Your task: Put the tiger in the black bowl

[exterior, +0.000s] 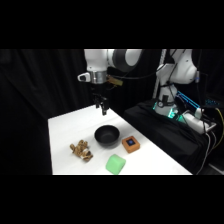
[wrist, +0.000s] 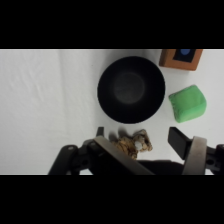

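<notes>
The tiger, a lumpy brown-and-tan toy, lies on the white table near its front left. To its right stands the glossy black bowl, with nothing in it. My gripper hangs high above the bowl and the tiger, touching neither of them. From the wrist, the bowl fills the middle and the tiger lies on the table far below, showing between the fingers. The gripper is open and holds nothing.
An orange-brown block with a dark blue centre sits just right of the bowl, and a green block lies at the table's front edge. The same two blocks, orange-brown and green, show beside the bowl from the wrist. Dark equipment stands to the table's right.
</notes>
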Available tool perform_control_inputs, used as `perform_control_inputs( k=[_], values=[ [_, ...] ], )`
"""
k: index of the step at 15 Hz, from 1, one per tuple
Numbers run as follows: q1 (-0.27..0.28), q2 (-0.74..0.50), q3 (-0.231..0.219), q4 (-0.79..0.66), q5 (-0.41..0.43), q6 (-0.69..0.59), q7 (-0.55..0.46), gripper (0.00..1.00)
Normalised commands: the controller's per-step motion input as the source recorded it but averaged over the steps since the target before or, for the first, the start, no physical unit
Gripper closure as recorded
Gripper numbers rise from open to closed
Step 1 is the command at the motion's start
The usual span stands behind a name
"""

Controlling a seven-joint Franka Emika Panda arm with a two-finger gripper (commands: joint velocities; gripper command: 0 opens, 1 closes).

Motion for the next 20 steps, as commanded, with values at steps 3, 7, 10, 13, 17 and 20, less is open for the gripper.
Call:
perform_control_inputs(
  k=[3, 7, 10, 13, 17, 20],
  values=[
    [-0.018, -0.07, 0.032, 0.01, 0.058, -0.04, 0.01, 0.0],
    [-0.004, 0.02, 0.037, 0.2, 0.054, -0.06, 0.07, 0.0],
    [0.016, 0.26, 0.046, 0.45, 0.035, -0.1, 0.11, 0.0],
    [0.019, 0.51, 0.039, 0.67, 0.034, -0.14, 0.11, 0.0],
    [0.03, 0.63, 0.023, 0.82, 0.003, -0.19, 0.13, 0.0],
    [0.051, 0.61, -0.007, 0.82, -0.031, -0.2, 0.17, 0.0]
  ],
)
